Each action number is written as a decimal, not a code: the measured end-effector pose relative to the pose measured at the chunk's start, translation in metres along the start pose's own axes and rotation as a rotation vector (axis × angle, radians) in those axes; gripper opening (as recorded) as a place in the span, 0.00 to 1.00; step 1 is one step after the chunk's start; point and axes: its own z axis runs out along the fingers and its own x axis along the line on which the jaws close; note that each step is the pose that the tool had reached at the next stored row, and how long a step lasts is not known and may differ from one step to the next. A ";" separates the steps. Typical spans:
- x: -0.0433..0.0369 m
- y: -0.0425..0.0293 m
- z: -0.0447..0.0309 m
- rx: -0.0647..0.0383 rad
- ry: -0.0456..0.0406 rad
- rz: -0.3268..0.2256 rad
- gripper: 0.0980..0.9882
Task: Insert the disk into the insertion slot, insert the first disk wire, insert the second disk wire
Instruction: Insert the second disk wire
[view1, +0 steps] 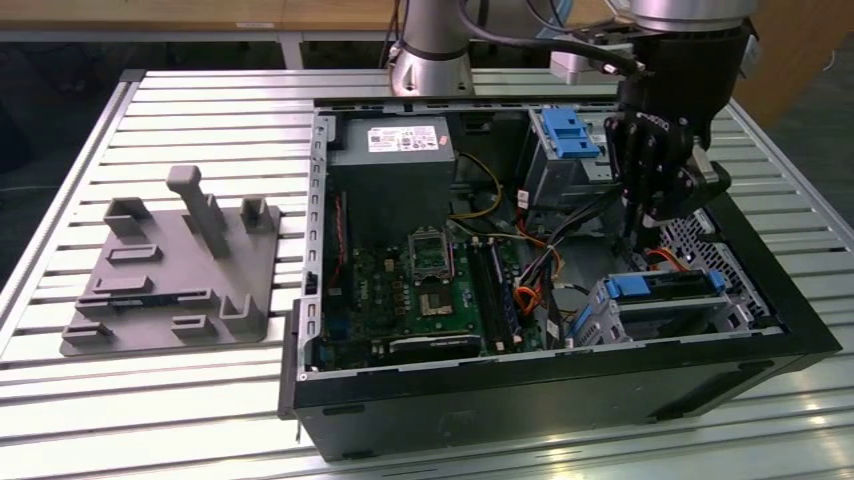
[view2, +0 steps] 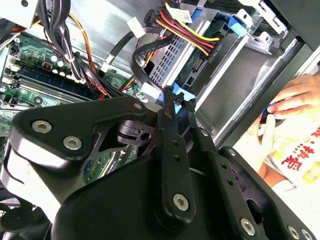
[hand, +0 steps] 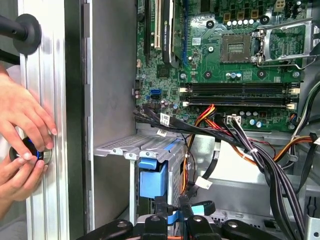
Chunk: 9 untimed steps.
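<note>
Tool (view1: 647, 232): black, two-fingered, on the arm's end. It hangs inside the open case (view1: 534, 395) at the exterior view's right, just above the slot. Fingers (view2: 170, 120) are drawn close together and closed on a blue plug (view2: 184, 94) at the end of a black wire (view2: 136, 57). In both wrist views the plug sits pinched between the tips, near the slot's end. Whether it touches the disk cannot be told.

Disk (view1: 667, 287): silver drive in a blue caddy, seated in the slot (view1: 674, 320). Its blue end (hand: 152, 177) shows at the slot's mouth in the first wrist view.

Slot: perforated silver-grey metal cage in the case corner at the exterior view's lower right.

Wire bundle (view2: 187, 30): red, yellow and black, crossing the slot's end.

Motherboard (view1: 414, 290): green, on the case floor beside the slot.

Power supply (view1: 394, 150): dark grey box with a white label, at the case's far end.

Tall cage (view1: 567, 150): grey with a blue latch, just beyond the tool.

Fixture (view1: 174, 270): grey moulded plate with posts, on the slatted surface (view1: 200, 110) at the exterior view's left, well apart from the case.

Hands (hand: 22, 120): a person's, outside the case wall, fingertips on a round blue-lit button (hand: 36, 154).
</note>
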 end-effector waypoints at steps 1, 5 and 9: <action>-0.0002 0.0000 0.0003 0.000 0.0005 -0.001 0.13; -0.0007 0.0001 0.0013 0.001 0.0048 -0.003 0.13; -0.0013 0.0002 0.0022 0.001 0.0127 -0.004 0.13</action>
